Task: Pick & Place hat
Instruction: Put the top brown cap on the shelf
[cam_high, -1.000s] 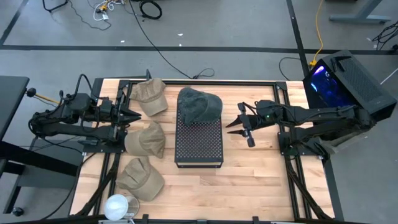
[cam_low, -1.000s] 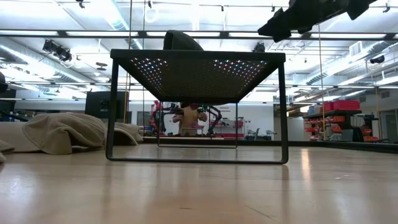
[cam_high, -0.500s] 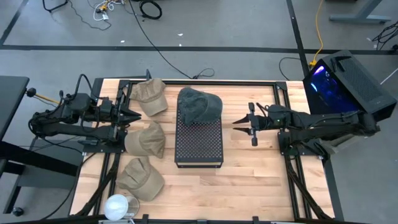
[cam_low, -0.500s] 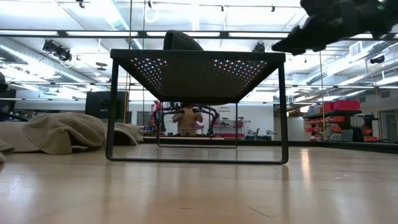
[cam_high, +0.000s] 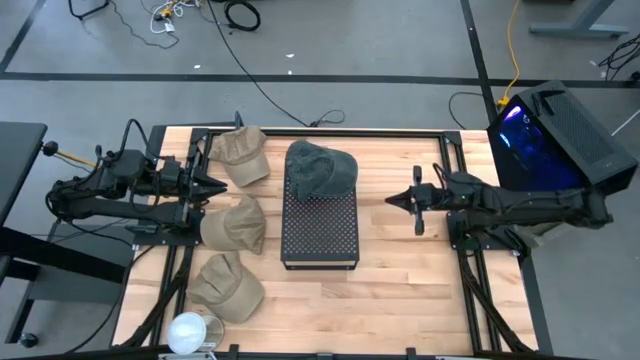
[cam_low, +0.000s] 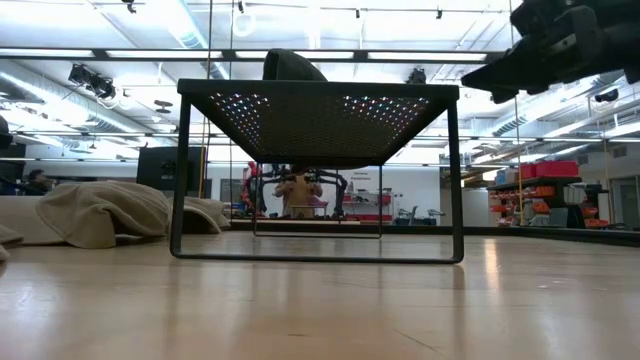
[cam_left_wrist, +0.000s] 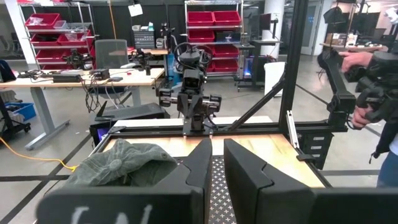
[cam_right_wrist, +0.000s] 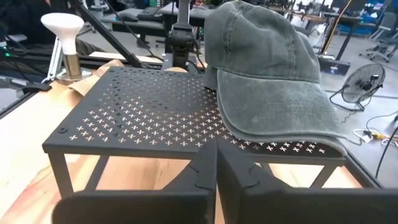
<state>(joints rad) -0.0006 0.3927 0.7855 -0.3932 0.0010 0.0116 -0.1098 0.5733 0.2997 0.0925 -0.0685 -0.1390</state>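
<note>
A dark grey-green hat (cam_high: 318, 170) lies crown up on the far end of a black perforated stand (cam_high: 320, 238) in the middle of the table. In the right wrist view the hat (cam_right_wrist: 267, 68) rests on the stand's top plate (cam_right_wrist: 143, 118). My right gripper (cam_high: 398, 200) hangs shut to the right of the stand, level, pointing at it and touching nothing; the low view shows it (cam_low: 472, 80) above the stand's top. My left gripper (cam_high: 218, 183) waits at the table's left side, pointing level at the stand, a narrow gap between its fingers (cam_left_wrist: 217, 163).
Three tan hats (cam_high: 240, 155) (cam_high: 235, 225) (cam_high: 228, 285) lie along the table's left side. A white lamp-like object (cam_high: 188, 332) stands at the near left corner. Bare wood (cam_high: 400, 270) lies between the stand and the right arm. A person (cam_left_wrist: 373, 74) stands beyond the table.
My right gripper has drawn back from the stand toward the table's right edge, sinking a little, and its fingers have gone from partly open to shut. The hat stays on the stand.
</note>
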